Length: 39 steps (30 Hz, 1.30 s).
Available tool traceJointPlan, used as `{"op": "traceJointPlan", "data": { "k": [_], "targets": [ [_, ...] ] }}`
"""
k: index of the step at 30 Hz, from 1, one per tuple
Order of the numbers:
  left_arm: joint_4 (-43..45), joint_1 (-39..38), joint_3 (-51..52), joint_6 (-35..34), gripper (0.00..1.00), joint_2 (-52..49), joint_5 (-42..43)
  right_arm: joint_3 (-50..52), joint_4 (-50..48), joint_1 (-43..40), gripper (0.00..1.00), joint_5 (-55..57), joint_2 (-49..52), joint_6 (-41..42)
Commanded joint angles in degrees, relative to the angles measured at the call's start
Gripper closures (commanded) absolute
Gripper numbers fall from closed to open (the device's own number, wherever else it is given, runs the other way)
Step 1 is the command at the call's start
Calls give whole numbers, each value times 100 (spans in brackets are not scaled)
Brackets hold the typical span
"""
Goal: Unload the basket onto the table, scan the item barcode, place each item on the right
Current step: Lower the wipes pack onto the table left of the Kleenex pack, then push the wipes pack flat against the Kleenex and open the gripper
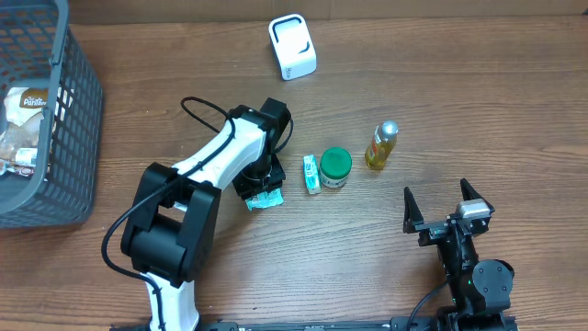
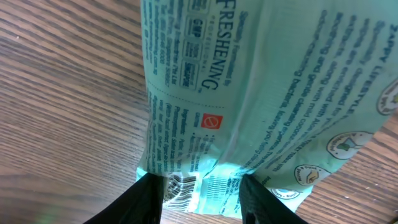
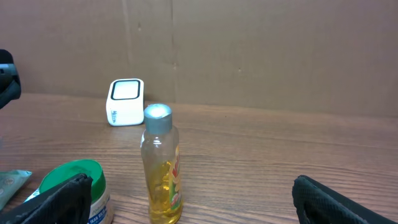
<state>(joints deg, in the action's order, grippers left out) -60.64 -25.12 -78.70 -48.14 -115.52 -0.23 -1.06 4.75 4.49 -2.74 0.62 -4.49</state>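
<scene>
The left jaws straddled the end of the green packet [image 2: 249,93]; whether they gripped it, I could not tell. The right jaws gaped wide, empty, a yellow bottle [image 3: 160,168] ahead of them.

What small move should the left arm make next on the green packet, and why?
Probably close the left gripper on the green packet. Its fingers straddle the packet's end, where a barcode shows, and the packet seems to lie on the table; whether it is already pinched is unclear. The white scanner sits well away, so a firm hold comes first.
</scene>
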Motion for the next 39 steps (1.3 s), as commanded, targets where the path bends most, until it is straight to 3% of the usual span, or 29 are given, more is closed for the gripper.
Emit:
{"op": "traceJointPlan", "data": {
  "k": [1, 8, 13, 24, 25, 30, 32, 34, 39],
  "targets": [
    [114, -39, 269, -162, 54, -212, 9, 61, -13, -24, 0, -13, -46, -9],
    [87, -39, 269, 175, 43, -212, 160, 61, -11, -24, 0, -13, -46, -9],
    [50, 7, 197, 758, 42, -210, 352, 61, -11, -24, 0, -13, -46, -9],
    [-852, 623, -1314, 1628, 32, 125, 474, 61, -11, -24, 0, -13, -46, -9],
    [-901, 673, -1364, 1698, 35, 133, 470, 61, -11, -24, 0, -13, -46, -9],
    [-1139, 796, -1248, 1775, 80, 131, 184, 61, -11, -24, 0, -13, -46, -9],
    [-1145, 800, -1143, 1768, 91, 127, 20, 61, -11, -24, 0, -13, -46, -9],
    [-1075, 796, -1016, 1770, 96, 127, -31, 61, -11, -24, 0, -13, -46, -9],
    [-673, 802, -577, 1775, 93, 122, -85, 61, -11, -24, 0, -13, -46, -9]
  ]
}}
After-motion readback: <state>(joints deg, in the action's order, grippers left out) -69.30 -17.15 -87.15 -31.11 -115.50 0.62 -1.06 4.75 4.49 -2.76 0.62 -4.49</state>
